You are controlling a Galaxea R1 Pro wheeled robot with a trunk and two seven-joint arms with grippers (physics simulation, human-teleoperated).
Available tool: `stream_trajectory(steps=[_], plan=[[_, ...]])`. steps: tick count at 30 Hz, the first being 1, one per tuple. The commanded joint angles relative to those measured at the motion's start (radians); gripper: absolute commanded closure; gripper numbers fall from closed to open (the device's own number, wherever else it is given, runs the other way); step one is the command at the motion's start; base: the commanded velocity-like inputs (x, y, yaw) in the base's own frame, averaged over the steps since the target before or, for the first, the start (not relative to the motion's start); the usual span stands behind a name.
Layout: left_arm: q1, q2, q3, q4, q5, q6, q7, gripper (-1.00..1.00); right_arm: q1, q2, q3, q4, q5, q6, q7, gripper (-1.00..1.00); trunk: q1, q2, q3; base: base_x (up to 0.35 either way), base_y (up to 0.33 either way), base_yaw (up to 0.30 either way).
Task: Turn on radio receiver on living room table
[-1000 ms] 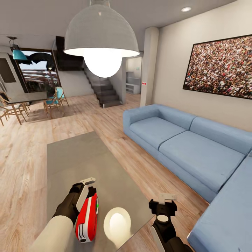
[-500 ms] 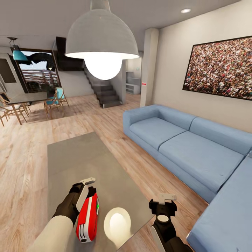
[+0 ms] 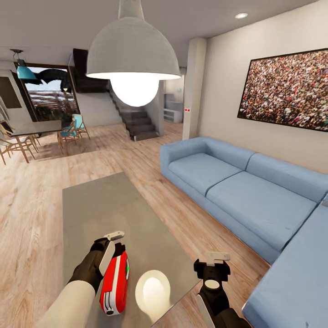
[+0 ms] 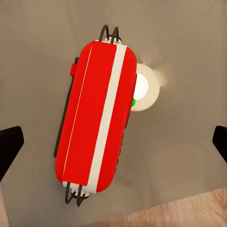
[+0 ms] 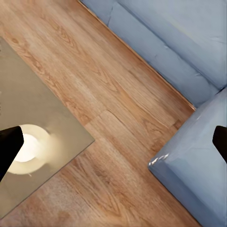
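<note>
Left wrist view looks straight down on the radio receiver (image 4: pixel 96 118), lying on the grey bench (image 4: pixel 184 47) near its corner, green light lit. The left gripper (image 3: pixel 112 246) hangs over it, jaws spread wide, seemingly not touching. The right gripper (image 3: pixel 213 263) hovers beside the bench's corner, jaws open, toward the sofa (image 3: pixel 255 191).

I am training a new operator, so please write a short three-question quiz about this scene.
1. True or false: the radio receiver lies on the table.
2. Which gripper is over the radio? A) left gripper B) right gripper
3. What colour light shows on the radio?

Key: 1 true; 2 A; 3 green.
</note>
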Motion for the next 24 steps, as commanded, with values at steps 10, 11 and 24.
stream_trajectory(steps=[10,11,24], plan=[[0.0,-0.001,0.001,0.002,0.0,-0.001,-0.001,-1.0,0.0,0.0,-0.002,0.001,0.0,0.002,0.0,-1.0,-0.038,0.07,0.031,0.0,0.0,0.0],[0.0,-0.001,0.001,0.002,0.0,-0.001,-0.001,-1.0,0.0,0.0,-0.002,0.001,0.0,0.002,0.0,-1.0,-0.042,0.077,0.035,0.0,0.0,0.0],[0.0,-0.002,0.002,0.002,0.0,-0.001,-0.001,-1.0,0.0,0.0,0.001,0.002,0.0,0.0,-0.001,-1.0,-0.092,0.168,0.075,0.0,0.0,0.0]])
